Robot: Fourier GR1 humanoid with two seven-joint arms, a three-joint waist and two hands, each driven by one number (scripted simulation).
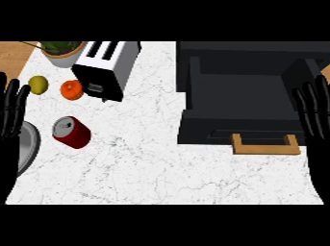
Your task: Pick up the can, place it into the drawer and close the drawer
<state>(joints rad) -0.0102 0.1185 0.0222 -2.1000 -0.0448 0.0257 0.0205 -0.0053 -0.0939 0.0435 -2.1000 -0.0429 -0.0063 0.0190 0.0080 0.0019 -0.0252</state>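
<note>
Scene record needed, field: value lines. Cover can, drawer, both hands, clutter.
can: red, upright, on counter, left part, not held
drawer: open, wooden handle toward robot
left hand: open, resting at left edge
right hand: open, resting at right edge
other: toaster, orange, yellow-green fruit, potted plant, behind can

Bare marble counter [146, 163] runs wide between the can [71, 133] and the drawer [246, 98], and along the whole front edge. The can stands upright with free room to its right and front. An orange [71, 90] and a toaster [105, 67] stand close behind it, and a metal plate [27, 146] lies to its left. A lemon [38, 84] and a potted plant [61, 50] crowd the back-left corner. The drawer gapes upward, nothing over it; its wooden handle [265, 144] juts forward. The right hand [325, 120], fingers straight, flanks it.
</note>
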